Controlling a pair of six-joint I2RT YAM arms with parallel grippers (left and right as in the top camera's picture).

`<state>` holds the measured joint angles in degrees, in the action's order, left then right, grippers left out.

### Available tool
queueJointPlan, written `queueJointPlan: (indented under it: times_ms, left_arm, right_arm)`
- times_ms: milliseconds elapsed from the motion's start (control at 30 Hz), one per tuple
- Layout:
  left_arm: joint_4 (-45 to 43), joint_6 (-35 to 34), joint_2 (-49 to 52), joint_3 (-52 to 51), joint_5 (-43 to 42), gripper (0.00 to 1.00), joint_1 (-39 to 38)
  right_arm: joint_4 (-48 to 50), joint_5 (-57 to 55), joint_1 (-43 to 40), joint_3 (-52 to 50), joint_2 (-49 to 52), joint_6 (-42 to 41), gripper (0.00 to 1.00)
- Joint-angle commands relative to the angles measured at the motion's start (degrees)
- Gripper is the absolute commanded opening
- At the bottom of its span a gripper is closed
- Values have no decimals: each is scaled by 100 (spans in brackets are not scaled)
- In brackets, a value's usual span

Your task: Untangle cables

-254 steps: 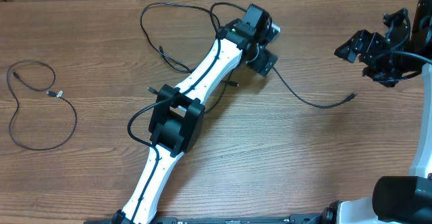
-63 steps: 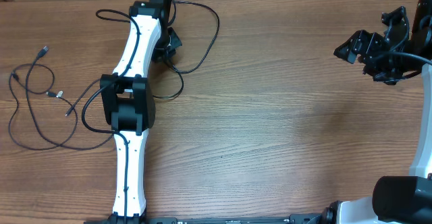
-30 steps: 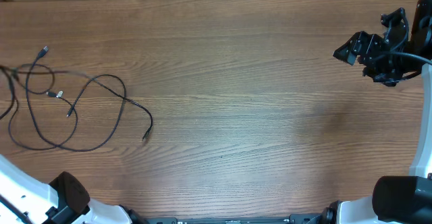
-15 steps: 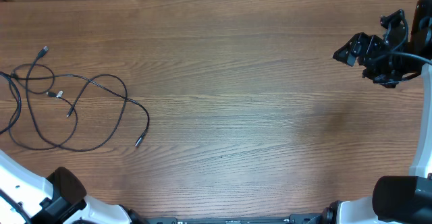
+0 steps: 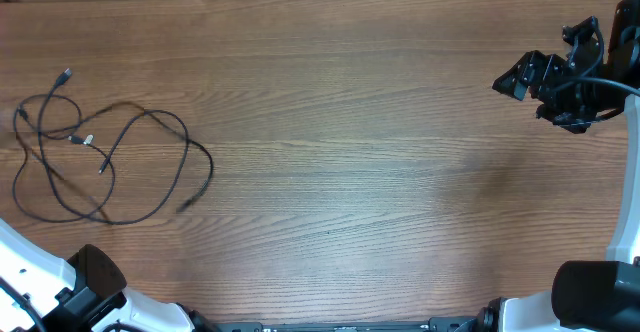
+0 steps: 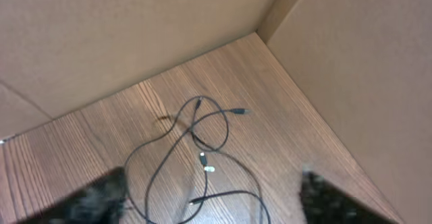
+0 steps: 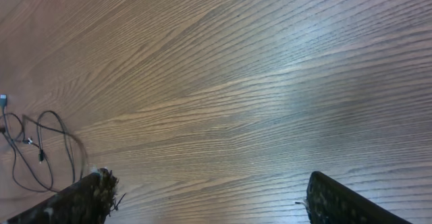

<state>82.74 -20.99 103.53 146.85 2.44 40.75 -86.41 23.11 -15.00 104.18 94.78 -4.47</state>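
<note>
The cables (image 5: 86, 139) are thin black cords with small plug ends, one of them silvery. They lie in overlapping loose loops on the left of the wooden table (image 5: 350, 152). In the left wrist view the cables (image 6: 202, 158) lie on the wood below my left gripper (image 6: 212, 207), which is open and empty, its fingers blurred at the bottom corners. My right gripper (image 5: 545, 77) hangs at the far right, well away from the cords. It is open and empty (image 7: 209, 200), and the cables (image 7: 40, 153) show small at the left edge of its view.
The left arm's black joint (image 5: 95, 282) and white link sit at the bottom left corner, just below the loops. Brown cardboard walls (image 6: 101, 35) meet in a corner behind the cords. The right arm's base (image 5: 595, 292) is at the bottom right.
The left arm carried a cord from the table's middle to the left pile, let go and pulled back to the bottom left corner. The cord's loose right end has since slid a little left.
</note>
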Motion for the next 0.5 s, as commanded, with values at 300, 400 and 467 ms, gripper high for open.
queueJointPlan:
  times_ms: [300,400,467]
  left_arm:
    - [354,476,24,-22,-1384,85,2]
    - [428,573,24,-22,-1532,84,-48]
    - [448,584,24,-22,-1565,84,-92]
  right_arm:
    - [17,-11,-7,2,-2,26,89]
    - [13,-11,-7,2,-2,26,89]
    - [13,-11,-7,2,-2,26,89]
